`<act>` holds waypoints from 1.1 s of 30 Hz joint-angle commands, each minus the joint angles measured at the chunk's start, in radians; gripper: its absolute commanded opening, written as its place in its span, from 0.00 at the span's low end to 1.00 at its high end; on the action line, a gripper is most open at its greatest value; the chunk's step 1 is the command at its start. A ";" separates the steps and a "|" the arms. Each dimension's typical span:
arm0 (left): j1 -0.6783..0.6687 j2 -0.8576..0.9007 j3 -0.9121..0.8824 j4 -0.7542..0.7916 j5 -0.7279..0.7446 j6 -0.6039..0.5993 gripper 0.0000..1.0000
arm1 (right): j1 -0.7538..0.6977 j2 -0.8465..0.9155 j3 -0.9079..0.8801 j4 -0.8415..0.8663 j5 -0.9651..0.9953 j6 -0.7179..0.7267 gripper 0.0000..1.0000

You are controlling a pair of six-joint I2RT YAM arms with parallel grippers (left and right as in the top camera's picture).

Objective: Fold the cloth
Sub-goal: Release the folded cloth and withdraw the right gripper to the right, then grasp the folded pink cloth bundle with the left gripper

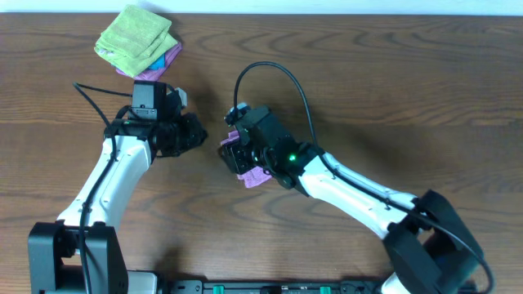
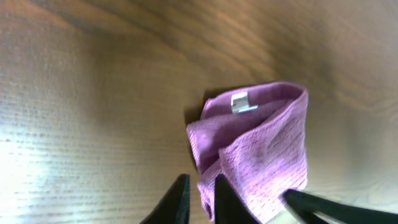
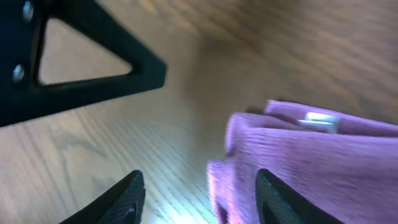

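A purple cloth (image 1: 255, 174) lies folded into a small bundle on the wooden table, mostly hidden under my right arm in the overhead view. In the left wrist view the cloth (image 2: 261, 149) shows a white tag on top. My right gripper (image 1: 232, 153) is open just above the cloth's left edge; in the right wrist view (image 3: 199, 199) its right finger hangs over the cloth (image 3: 311, 162). My left gripper (image 1: 198, 135) is shut and empty, a little to the left of the cloth, with its fingers (image 2: 202, 202) close together and pointing at it.
A stack of folded cloths (image 1: 137, 38), green on top with blue and pink below, sits at the far left of the table. The left gripper's black frame (image 3: 74, 68) shows close by in the right wrist view. Bare wood (image 1: 409, 82) lies to the right.
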 commanded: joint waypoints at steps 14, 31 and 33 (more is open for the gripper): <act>0.003 -0.021 0.000 -0.076 0.142 -0.040 0.95 | -0.181 -0.347 0.020 -0.511 0.132 -0.175 0.99; -0.025 -0.020 -0.106 -0.064 0.237 -0.102 0.95 | -0.413 -1.133 -0.437 -0.682 0.138 -0.010 0.99; -0.045 -0.020 -0.121 -0.050 0.237 -0.110 0.95 | -0.413 -1.178 -0.444 -0.704 0.138 0.024 0.99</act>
